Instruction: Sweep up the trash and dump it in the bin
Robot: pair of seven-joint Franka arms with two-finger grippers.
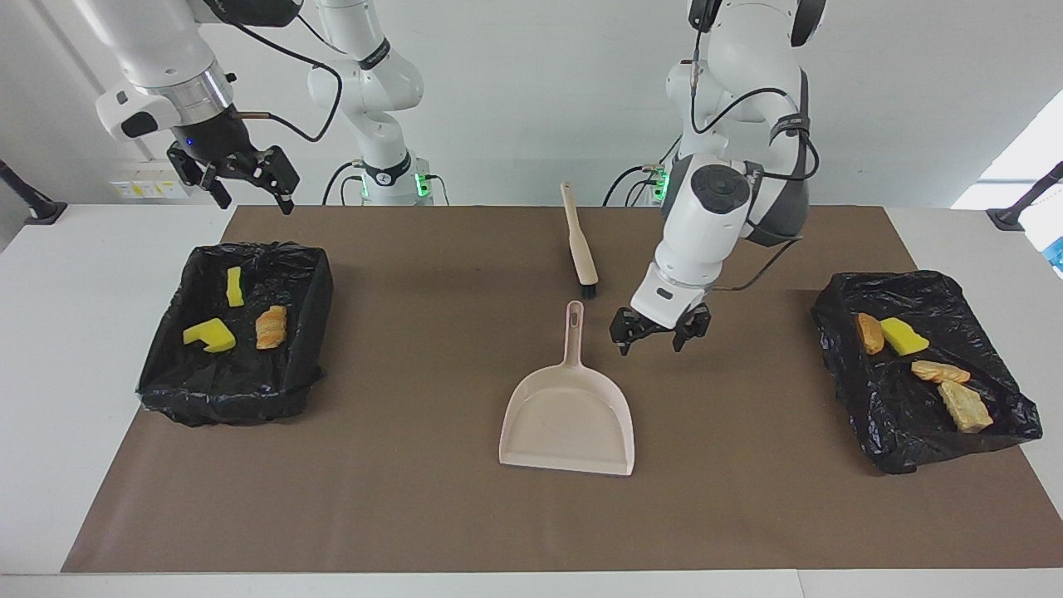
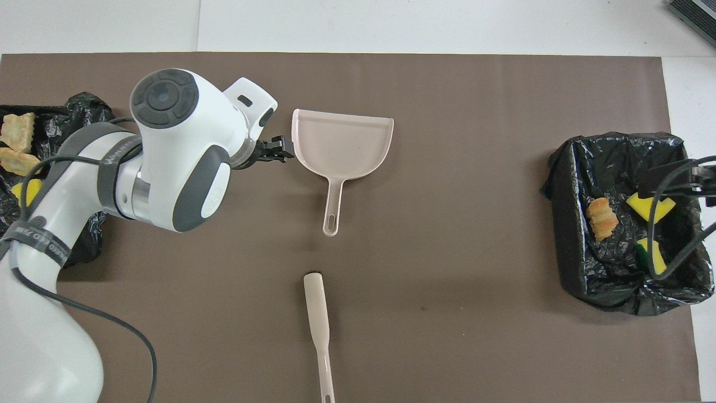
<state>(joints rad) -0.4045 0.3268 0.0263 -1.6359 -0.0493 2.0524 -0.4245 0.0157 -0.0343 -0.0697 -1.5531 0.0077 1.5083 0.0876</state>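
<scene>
A large brown paper mat [image 1: 399, 498] covers most of the white table [image 1: 75, 349]. Near the mat's middle lies a beige plastic dustpan [image 1: 568, 415], flat, its handle pointing toward the robots. A beige hand brush with black bristles [image 1: 579, 243] lies on the mat nearer to the robots than the dustpan, close to its handle tip but apart from it, its bristle end toward the dustpan.
</scene>
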